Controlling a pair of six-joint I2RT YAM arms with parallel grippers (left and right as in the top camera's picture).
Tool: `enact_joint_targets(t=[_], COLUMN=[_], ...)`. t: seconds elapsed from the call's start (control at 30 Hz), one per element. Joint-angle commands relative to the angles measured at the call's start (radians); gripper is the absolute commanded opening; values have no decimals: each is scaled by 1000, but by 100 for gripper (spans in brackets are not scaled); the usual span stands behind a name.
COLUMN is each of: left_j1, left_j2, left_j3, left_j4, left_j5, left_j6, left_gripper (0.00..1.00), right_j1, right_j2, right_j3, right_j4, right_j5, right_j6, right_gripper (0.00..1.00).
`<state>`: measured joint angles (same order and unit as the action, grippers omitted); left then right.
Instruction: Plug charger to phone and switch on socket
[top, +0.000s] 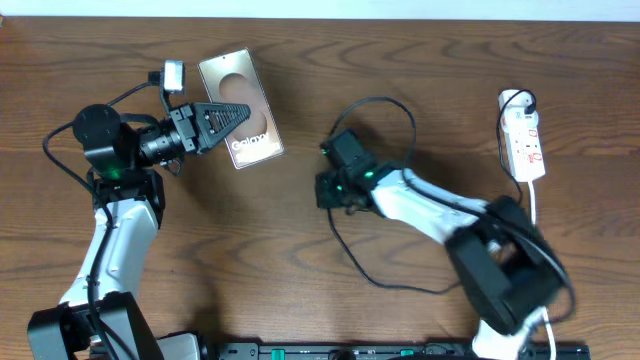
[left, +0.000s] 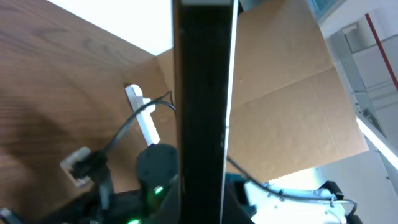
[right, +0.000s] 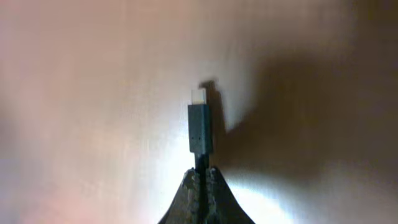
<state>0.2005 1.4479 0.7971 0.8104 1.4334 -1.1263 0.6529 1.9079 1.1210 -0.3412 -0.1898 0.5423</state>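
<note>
The phone (top: 215, 72) is held at an angle above the table's back left, its grey-gold face with "Galaxy" lettering up. My left gripper (top: 240, 112) is shut on its near long edge. In the left wrist view the phone (left: 202, 93) shows edge-on as a dark upright bar between the fingers (left: 200, 202). My right gripper (top: 322, 190) at mid-table is shut on the charger's thin black cable (top: 395, 105). In the right wrist view the small connector (right: 199, 124) sticks out just beyond the closed fingertips (right: 202, 177), close above the table. The white socket (top: 522, 140) lies far right with the white plug in its far end.
The charger cable loops over the table around and in front of my right arm (top: 430, 210). The socket's white cord (top: 535, 200) runs toward the front edge. The socket also shows in the left wrist view (left: 143, 118), with a brown board (left: 286, 93) behind the phone.
</note>
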Motion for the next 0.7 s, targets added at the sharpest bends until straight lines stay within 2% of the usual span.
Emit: enact_joint_targets(t=[0.0, 0.13, 0.3, 0.5, 0.67], left_j1=[3, -1, -42, -138, -219], left_j2=[-11, -11, -11, -11, -11], left_j3=[18, 18, 18, 18, 18], left_j4=[10, 10, 11, 32, 93], left_j5=[37, 24, -25, -96, -132], left_j6=[-16, -26, -43, -43, -41], left_gripper=[7, 7, 7, 8, 8], right_j1=[-25, -10, -4, -4, -4], right_j2=[-208, -387, -615, -836, -874], right_j3=[-6, -36, -146, -357, -485], right_j4=[-122, -247, -233, -74, 92], right_j5=[-249, -258, -340, -333, -363], right_j6=[-179, -223, -193, -90, -15], right_gripper=[1, 1, 1, 1, 1])
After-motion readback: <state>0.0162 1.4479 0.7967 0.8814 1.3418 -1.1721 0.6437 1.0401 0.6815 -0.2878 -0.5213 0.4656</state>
